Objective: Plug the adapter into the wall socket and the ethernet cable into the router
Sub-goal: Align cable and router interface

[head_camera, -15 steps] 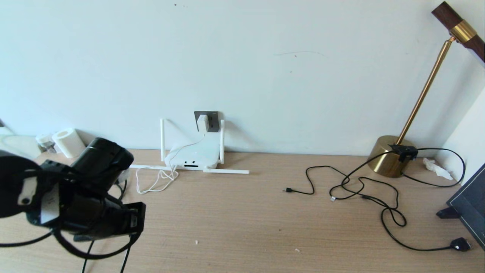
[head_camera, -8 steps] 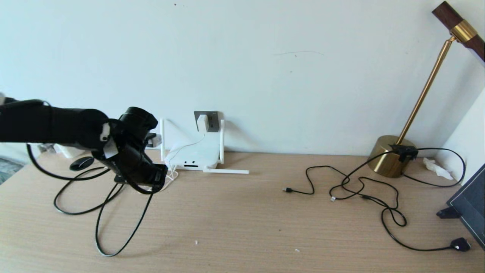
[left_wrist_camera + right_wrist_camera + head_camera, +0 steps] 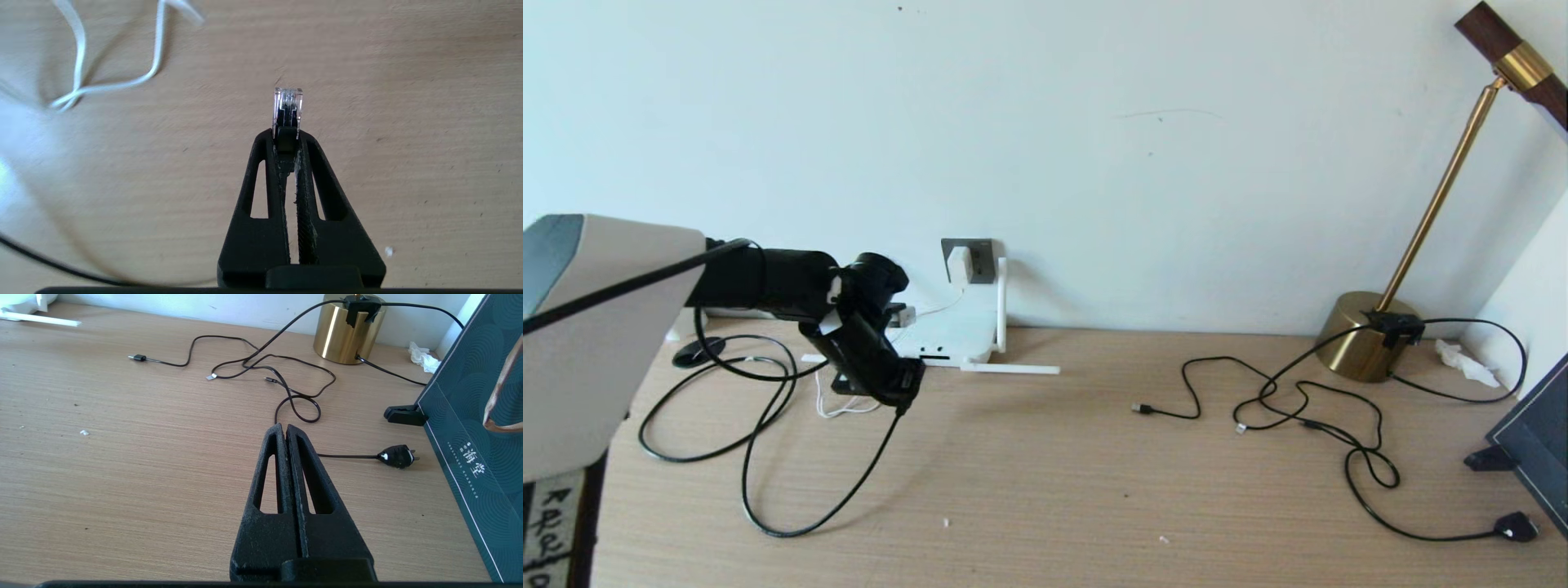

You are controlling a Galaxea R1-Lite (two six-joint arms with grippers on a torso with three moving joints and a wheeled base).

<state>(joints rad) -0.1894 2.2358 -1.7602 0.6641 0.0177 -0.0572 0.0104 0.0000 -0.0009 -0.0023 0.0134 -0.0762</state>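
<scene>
The white adapter [image 3: 960, 263] sits in the dark grey wall socket [image 3: 983, 255], and its thin white cord [image 3: 849, 404] runs down to the desk. Below the socket lies the flat white router [image 3: 947, 331], one antenna upright and one flat on the desk. My left gripper [image 3: 897, 398] points down at the desk just in front of the router's left end. In the left wrist view this gripper [image 3: 287, 136] is shut on the black boot of the ethernet cable, whose clear plug tip [image 3: 287, 107] sticks out past the fingertips. The cable [image 3: 768, 457] trails in loops over the desk. My right gripper [image 3: 284, 426] is shut and holds nothing.
Thin black cords [image 3: 1298, 408] sprawl on the right half of the desk, ending in a flat black plug [image 3: 1515, 527]. A brass lamp base [image 3: 1364, 347] stands at the back right beside a dark box [image 3: 1535, 441]. My own white body [image 3: 588, 343] fills the left edge.
My left arm has swung from the near left of the desk out to the router's front, carrying the ethernet plug and dragging the black cable along. The right gripper has stayed still.
</scene>
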